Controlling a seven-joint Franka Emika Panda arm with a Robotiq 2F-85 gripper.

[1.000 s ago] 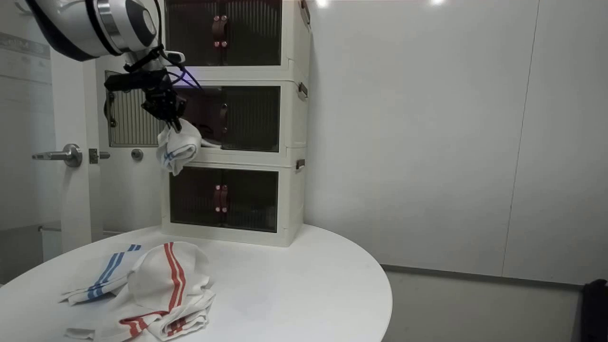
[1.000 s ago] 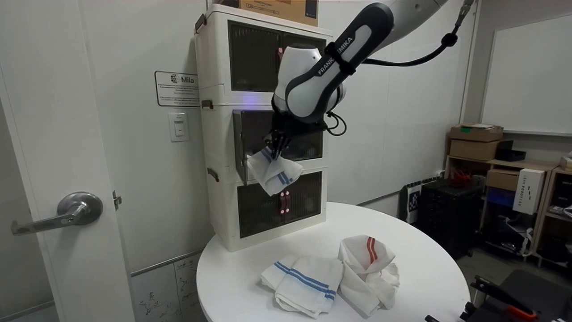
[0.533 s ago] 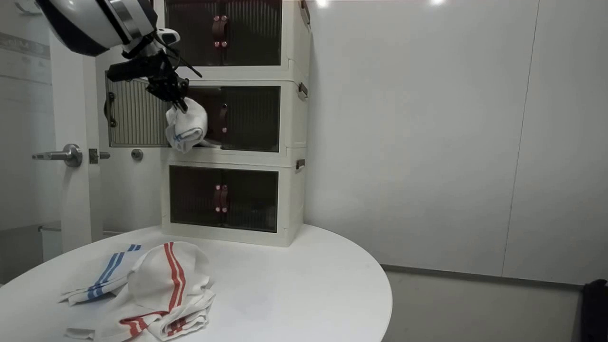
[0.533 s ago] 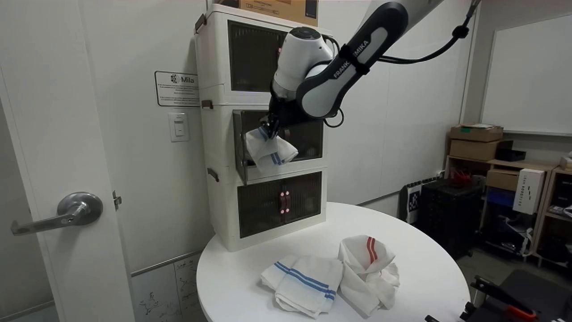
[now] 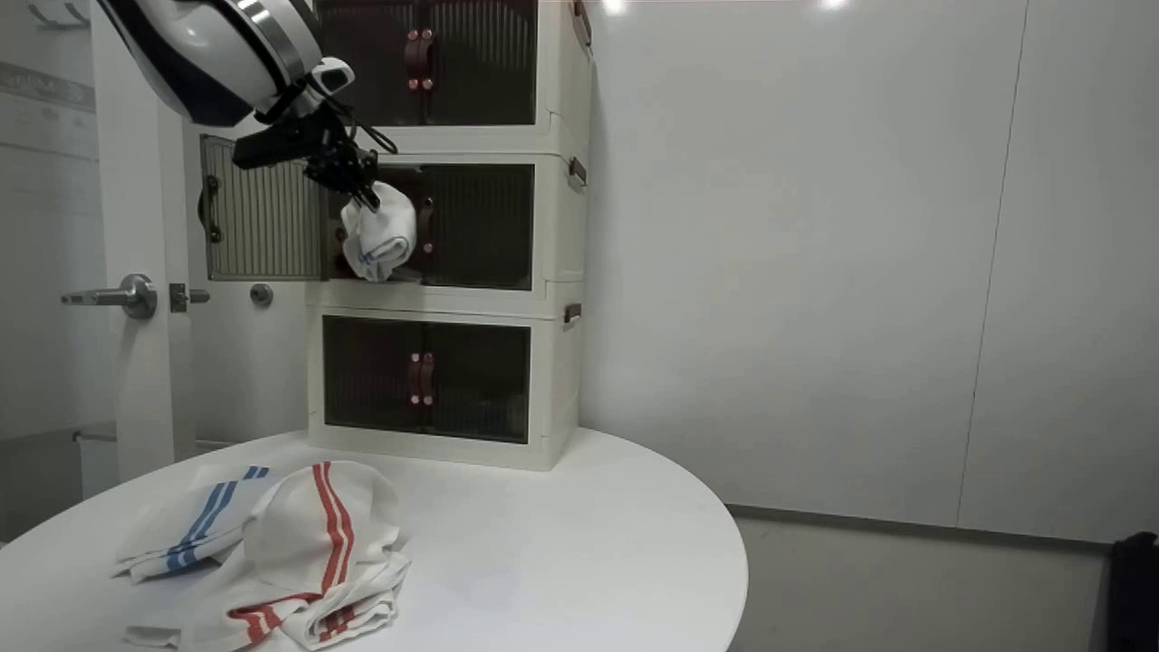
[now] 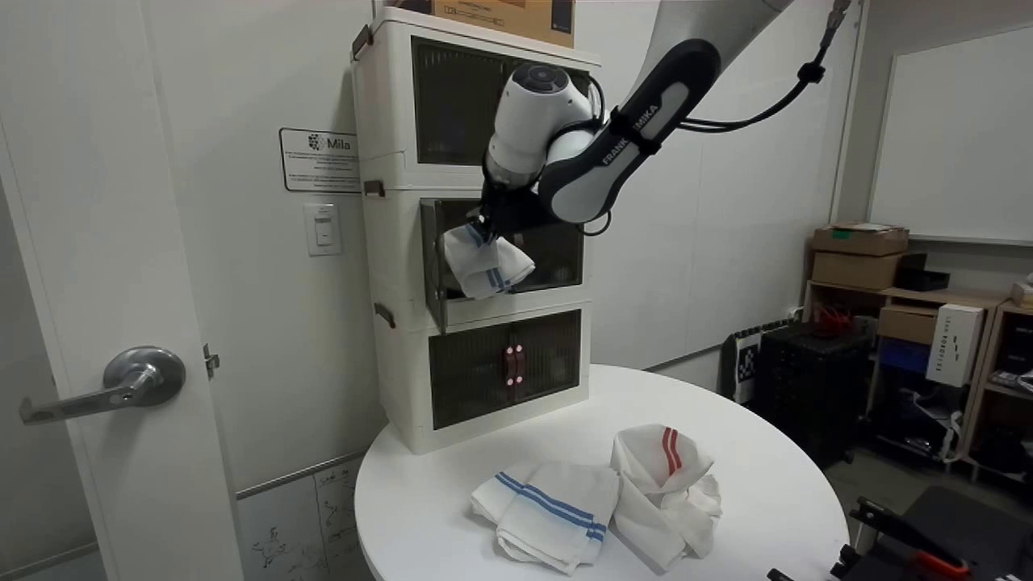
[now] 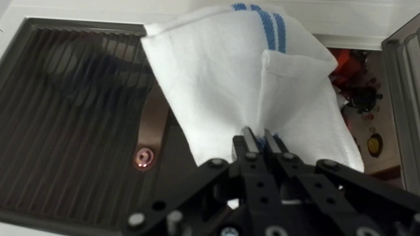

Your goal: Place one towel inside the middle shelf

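I'm holding w/ the end effector nearly closed up, its fingertips just apart w/ a pinch of white dish towel btwn them. In wrist view the cloth fans out past the tips, blue stripes toward the far end, a fold lying over on one side.

Towel's well above the tabletop, up at the mid storage bin of the white 3-high cabinet stack. In both ext. views it's in front of the gap beside the swung-out ribbed door; can't tell if any of it is past the bin's front edge. The bin's 2nd door is shut, its brown strap handle just beside the towel's edge in wrist view. On the opp. side of the cloth I see a small black item and a bit of something red, too partly hidden to ID.

Top bin and bottom bin have both doors shut.

Down on the tabletop: a folded blue-striped towel, w/ a rumpled red-striped towel right beside it; can't tell if they touch. My Franka arm reaches down from above. A cardboard box sits atop the stack in an ext. view. Off to one side, a wall sign reading Mila, w/ a light switch below it.
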